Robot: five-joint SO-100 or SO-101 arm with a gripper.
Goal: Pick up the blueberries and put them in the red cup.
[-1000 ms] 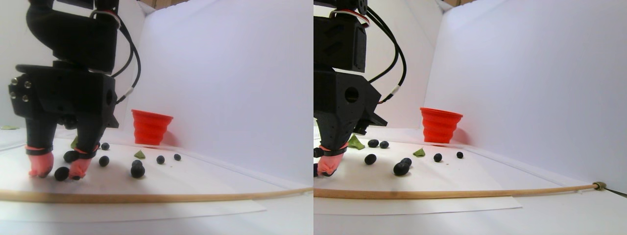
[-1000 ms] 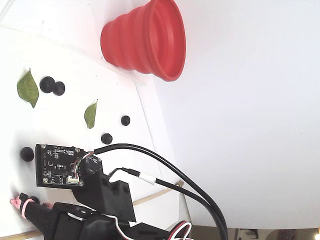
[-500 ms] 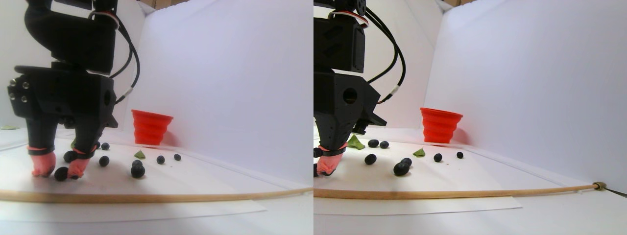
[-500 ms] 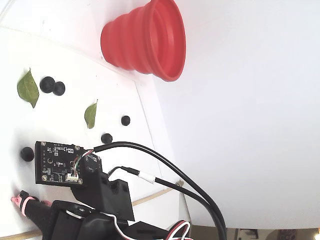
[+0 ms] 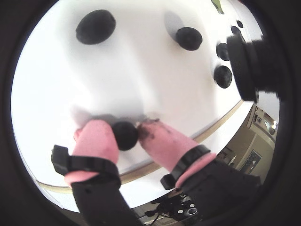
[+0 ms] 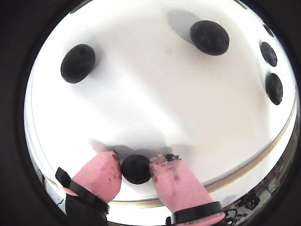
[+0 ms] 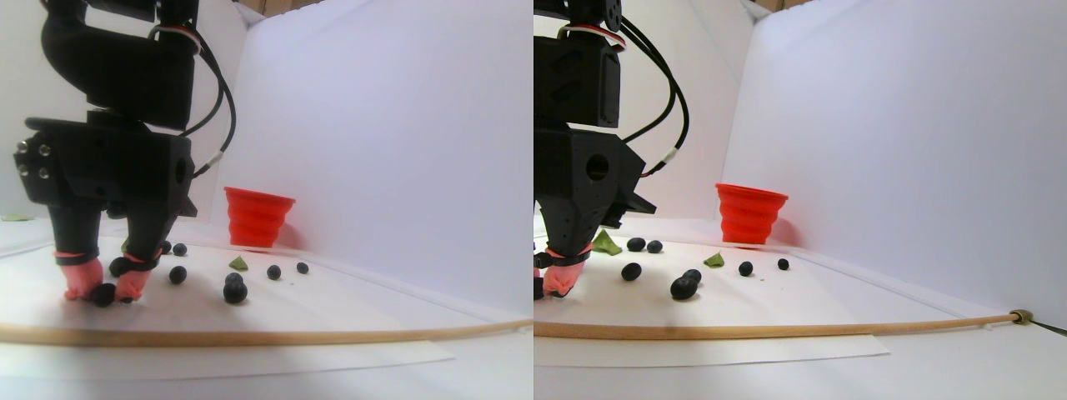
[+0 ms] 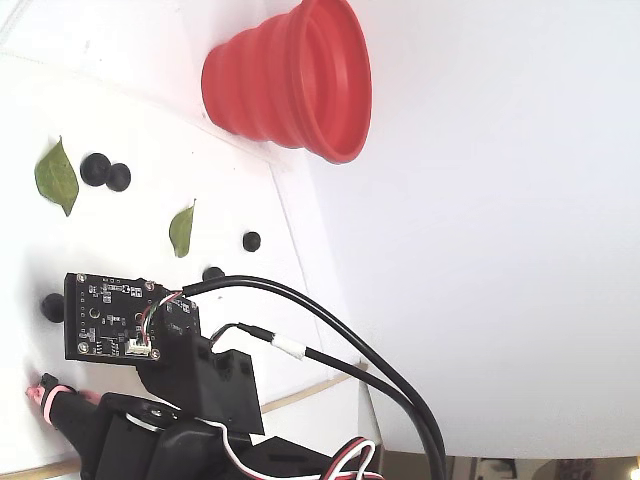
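Pink rubber-tipped gripper (image 6: pixel 136 172) jaws clamped on one small dark round blueberry (image 6: pixel 136 169); next, lift toward ribbed red cup (image 7: pixel 257 216)

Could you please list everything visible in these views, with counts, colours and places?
blueberries: at least eight, blue-black, scattered on the white sheet, one between the jaws
red cup: one, red, ribbed, upright at the far edge of the sheet, by the white wall
leaves: two, green, lying among the berries
sheet: one, white, under everything
stick: one, tan wood, along the sheet's near edge
cables: two, black, running off the arm
arm: one, black, above the near berries
jaws: two, black with pink tips, shut on one of the blueberries on the sheet
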